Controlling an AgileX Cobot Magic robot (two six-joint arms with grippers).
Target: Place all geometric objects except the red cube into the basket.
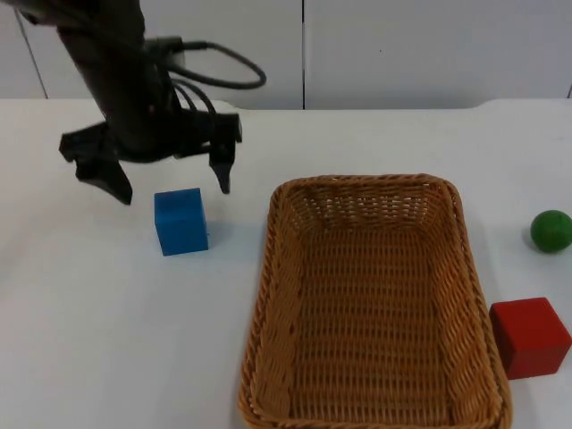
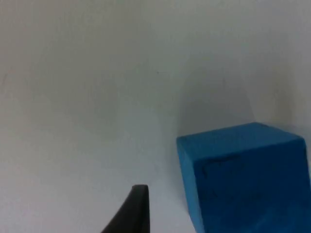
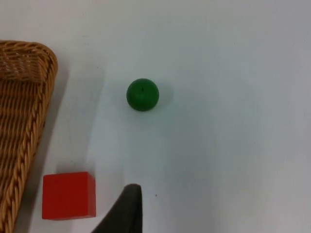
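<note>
Since the blue cube [image 1: 180,221] belongs in the basket [image 1: 259,304], the left gripper [image 1: 170,183] hovers beyond it, jaws wide and empty — apparently to straddle it — while the right arm waits, its jaws wide open.

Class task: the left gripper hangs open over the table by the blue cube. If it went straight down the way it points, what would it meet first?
Probably the blue cube: the left gripper hangs open just above it, one finger on either side. Depth is unclear, so it may be slightly behind the cube and meet the white table instead.
</note>
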